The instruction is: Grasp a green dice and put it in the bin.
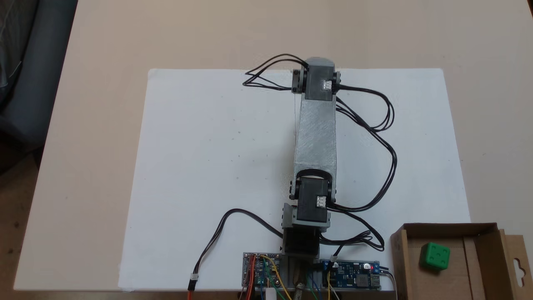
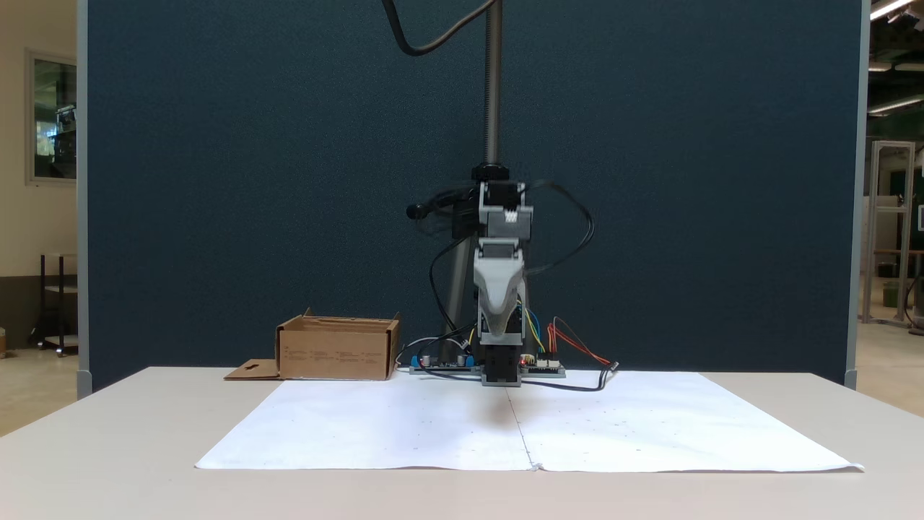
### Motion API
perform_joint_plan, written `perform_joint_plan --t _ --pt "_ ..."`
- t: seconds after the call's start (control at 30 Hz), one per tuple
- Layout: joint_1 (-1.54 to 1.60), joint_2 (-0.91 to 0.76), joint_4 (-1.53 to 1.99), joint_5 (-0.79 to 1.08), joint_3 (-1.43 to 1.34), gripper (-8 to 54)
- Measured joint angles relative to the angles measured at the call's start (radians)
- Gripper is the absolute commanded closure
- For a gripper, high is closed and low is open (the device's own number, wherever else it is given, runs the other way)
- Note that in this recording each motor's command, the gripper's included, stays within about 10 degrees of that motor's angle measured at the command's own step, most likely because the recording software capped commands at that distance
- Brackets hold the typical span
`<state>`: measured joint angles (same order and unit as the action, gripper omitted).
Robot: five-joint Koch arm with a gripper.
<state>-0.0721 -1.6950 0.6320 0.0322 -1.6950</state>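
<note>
— Down at the lower right of a fixed view, inside the box (image 1: 483, 233), sits the green dice (image 1: 435, 256) — resting on the cardboard floor, nearer the box's left wall, nothing touching it.

— So the job looks finished?

— I'd judge so. The dice is in the bin, and nothing else green lies on the white paper (image 1: 208, 166) or the table (image 1: 104, 62). What may be left is only for the arm to settle.

— And the arm (image 1: 315, 137)?

— Stretched over the middle of the paper, well apart from the box. Seen from the front, the gripper (image 2: 499, 334) hangs pointing down above its base, one pale finger facing the camera, the other behind it — so I cannot tell how far apart the fingers stand. Nothing shows in them.

— The box from the front?

— Left of the circuit boards (image 2: 440, 363), its walls hiding the dice.
</note>
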Motion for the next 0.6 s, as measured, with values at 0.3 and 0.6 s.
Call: perform_joint_plan --t 0.3,0.6 --pt "0.011 -0.186 -0.376 0.000 -0.330 -0.2" --pt "0.014 -0.218 -0.723 0.000 -0.712 0.8"
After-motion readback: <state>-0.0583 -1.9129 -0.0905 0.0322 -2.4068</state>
